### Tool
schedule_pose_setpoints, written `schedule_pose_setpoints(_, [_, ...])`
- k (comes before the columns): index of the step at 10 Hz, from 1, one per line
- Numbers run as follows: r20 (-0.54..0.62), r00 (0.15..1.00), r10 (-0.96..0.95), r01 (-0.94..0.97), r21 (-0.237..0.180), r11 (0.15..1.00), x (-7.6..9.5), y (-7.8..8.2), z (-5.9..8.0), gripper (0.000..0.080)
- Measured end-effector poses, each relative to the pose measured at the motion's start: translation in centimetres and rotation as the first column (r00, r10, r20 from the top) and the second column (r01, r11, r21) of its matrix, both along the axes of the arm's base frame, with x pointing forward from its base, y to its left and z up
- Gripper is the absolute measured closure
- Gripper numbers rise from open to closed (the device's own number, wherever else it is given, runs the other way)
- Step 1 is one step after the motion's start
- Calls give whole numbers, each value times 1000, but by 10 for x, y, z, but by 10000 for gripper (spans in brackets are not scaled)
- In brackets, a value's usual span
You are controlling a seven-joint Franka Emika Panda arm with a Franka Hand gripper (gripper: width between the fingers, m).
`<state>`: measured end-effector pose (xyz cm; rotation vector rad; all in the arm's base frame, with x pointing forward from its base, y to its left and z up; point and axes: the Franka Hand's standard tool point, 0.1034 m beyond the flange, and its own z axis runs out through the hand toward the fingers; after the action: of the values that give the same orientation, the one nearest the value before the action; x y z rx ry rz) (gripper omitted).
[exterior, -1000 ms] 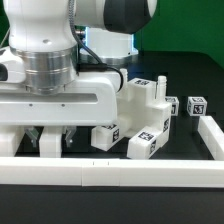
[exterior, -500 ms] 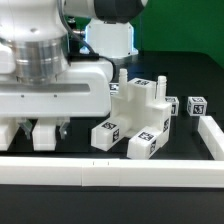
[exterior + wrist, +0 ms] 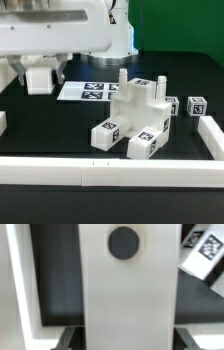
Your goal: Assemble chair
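**Carrying step of the chair assembly.** A thick white bar is gripped in the closed gripper and held clear of the black table, at the upper left of the exterior view. In the wrist view the bar is seen running lengthwise between the dark fingers, and one dark oval hole is shown in its face (a socket for a peg, by the look of it).

The half-built chair, a tagged white block with two pegs standing up, is placed at the centre of the exterior view, well apart from the bar. The marker board is seen lying between them. Two loose cubes are set just beside the chair at centre right, and the lower edge is bordered by the rail.

For the next move, the bar is judged to need carrying across to the chair, turning until the hole faces a peg, and pressing on squarely. By a tilted approach the joint would probably be jammed or the chair pushed aside.
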<state>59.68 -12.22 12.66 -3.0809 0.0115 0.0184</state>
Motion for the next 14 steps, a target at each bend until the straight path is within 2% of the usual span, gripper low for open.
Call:
schedule_pose_setpoints(1, [51,998,22,-21,-14,1000,4,0,7,515])
schedule_pose_setpoints(5, [40,999,-8,8,-12,1000,1,1,1,515])
schedule_pose_setpoints(6, [38,997,-60,61,-3,998,-1,2,2,515])
schedule_pose_setpoints(8, [21,964,-266,266,34,963,-17,10,11,515])
schedule_pose_setpoints(10, [6,893,-450,449,49,892,-19,21,21,515])
schedule_pose_setpoints(11, [-9,825,-565,565,54,823,-18,35,24,515])
schedule_pose_setpoints(12, [-28,751,-660,660,51,749,-17,57,23,515])
schedule_pose_setpoints(13, [-37,711,-702,703,48,709,-15,68,20,515])
schedule_pose_setpoints(14, [-42,702,-711,712,49,701,-16,68,19,515])
